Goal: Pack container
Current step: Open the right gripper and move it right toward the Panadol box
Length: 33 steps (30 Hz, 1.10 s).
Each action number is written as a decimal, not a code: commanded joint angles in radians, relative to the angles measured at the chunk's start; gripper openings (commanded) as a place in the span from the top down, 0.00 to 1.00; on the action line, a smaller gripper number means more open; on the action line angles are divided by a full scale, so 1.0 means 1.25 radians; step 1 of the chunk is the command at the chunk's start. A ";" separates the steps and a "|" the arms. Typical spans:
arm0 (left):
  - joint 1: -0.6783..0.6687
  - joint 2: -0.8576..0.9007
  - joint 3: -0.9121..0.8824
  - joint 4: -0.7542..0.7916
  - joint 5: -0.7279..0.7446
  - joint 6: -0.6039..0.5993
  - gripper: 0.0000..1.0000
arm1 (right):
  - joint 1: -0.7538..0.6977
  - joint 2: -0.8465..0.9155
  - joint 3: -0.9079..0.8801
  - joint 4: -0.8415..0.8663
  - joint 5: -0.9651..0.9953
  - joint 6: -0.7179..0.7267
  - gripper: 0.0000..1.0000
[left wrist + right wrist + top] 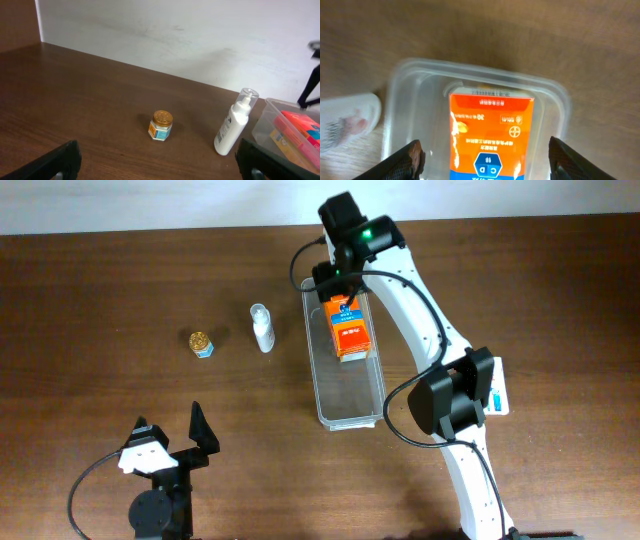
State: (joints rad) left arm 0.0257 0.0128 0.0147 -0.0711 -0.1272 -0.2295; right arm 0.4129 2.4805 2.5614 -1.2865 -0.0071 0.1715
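Right arm [425, 310]: white tubular links alternating with bulky black joint housings; green light [367, 233] glowing on black wrist block. Thin black cable [388, 402] looping alongside white shell (another loop showing near wrist). Right gripper [490, 160]: 2 fingers [410, 156] looking dark, tips catching brownish tint. Left arm [155, 505]: round black base joint, second black cable [88, 473] curving off it, white block [142, 448] sitting behind left gripper [170, 428]; its prongs [203, 428] looking matte black, wedge-shaped.

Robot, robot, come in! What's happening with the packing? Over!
Left gripper open. Right gripper open over orange box in container. Bottle, small jar outside. Nothing blocking.
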 commanded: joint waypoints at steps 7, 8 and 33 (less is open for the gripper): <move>0.001 -0.005 -0.005 0.000 0.009 -0.007 0.00 | -0.061 -0.028 0.242 -0.086 0.020 -0.009 0.27; 0.001 -0.005 -0.005 0.000 0.009 -0.007 0.01 | -0.073 -0.029 0.268 -0.096 0.027 -0.008 0.27; 0.001 -0.005 -0.005 0.000 0.009 -0.007 0.01 | -0.435 -0.029 0.297 -0.330 0.041 -0.041 0.07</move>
State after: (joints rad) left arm 0.0257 0.0128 0.0147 -0.0711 -0.1272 -0.2295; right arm -0.1303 2.4638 2.9433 -1.6928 -0.0074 0.1474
